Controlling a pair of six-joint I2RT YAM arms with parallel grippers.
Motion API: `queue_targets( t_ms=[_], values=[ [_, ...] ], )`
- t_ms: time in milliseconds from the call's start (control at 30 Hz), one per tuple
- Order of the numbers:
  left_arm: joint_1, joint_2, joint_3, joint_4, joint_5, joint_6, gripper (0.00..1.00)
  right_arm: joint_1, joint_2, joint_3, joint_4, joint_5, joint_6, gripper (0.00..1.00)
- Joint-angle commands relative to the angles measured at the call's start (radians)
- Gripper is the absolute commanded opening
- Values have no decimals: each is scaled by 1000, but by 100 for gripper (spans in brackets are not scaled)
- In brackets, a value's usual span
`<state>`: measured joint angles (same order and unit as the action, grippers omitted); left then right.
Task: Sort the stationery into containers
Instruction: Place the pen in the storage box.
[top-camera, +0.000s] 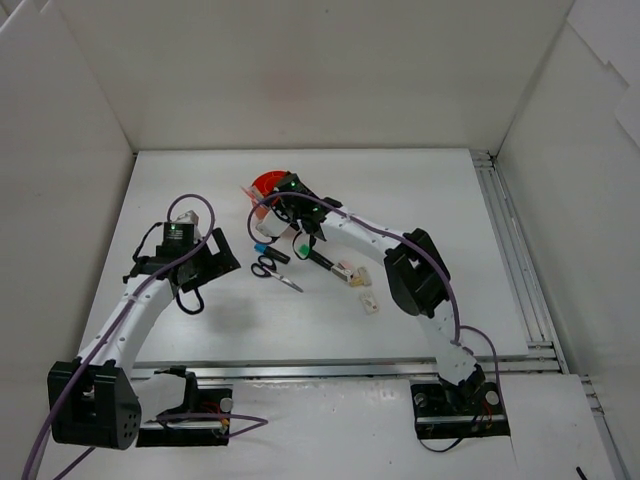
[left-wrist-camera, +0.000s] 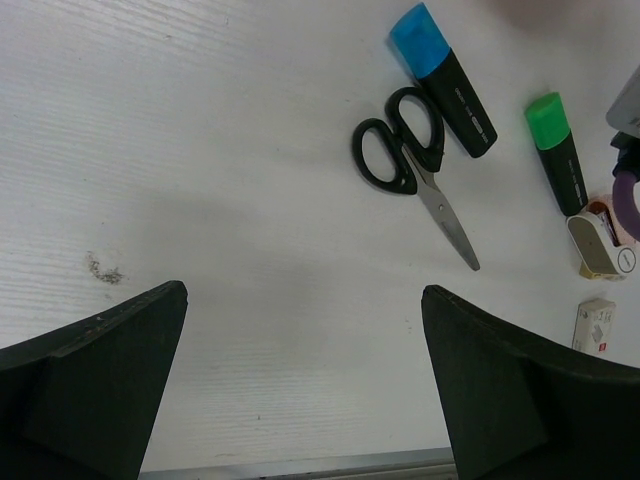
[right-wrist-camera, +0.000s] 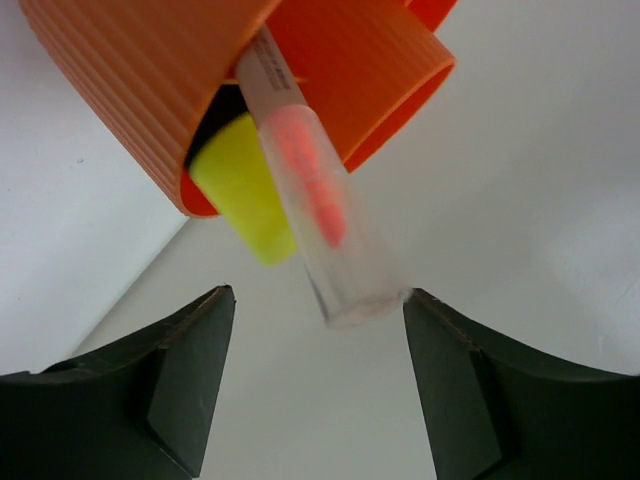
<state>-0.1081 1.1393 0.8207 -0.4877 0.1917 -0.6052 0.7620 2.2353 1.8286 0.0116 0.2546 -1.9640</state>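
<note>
The orange organiser stands at the back middle of the table, and in the right wrist view the organiser fills the top. A yellow highlighter and a pink pen with a clear cap stick out of it. My right gripper is open; the cap's end lies between the fingertips, close to the right one. My left gripper hangs open over bare table with nothing in it. Black-handled scissors, a blue highlighter and a green highlighter lie beyond it.
Two small white objects lie to the right of the scissors, near the right arm. White walls enclose the table on three sides. A metal rail runs along the right edge.
</note>
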Motion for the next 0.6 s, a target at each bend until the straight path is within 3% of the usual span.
queue_targets(
  t_ms=[0,167,367,400,567],
  values=[
    [7,20,66,41,29,-13,100,7,-150,-11,103,38,111,67],
    [7,82,132,8,51,-56,99,2,-403,-241,258,-66,351,97],
    [-64,149,173,29,-3,-163,99,-45,-690,-524,477,-107,756,98],
    [-74,178,191,29,-35,-207,100,-50,-719,-547,504,-91,884,98],
    [-136,304,276,46,-107,-378,99,-76,-914,-725,574,139,1262,98]
  ],
)
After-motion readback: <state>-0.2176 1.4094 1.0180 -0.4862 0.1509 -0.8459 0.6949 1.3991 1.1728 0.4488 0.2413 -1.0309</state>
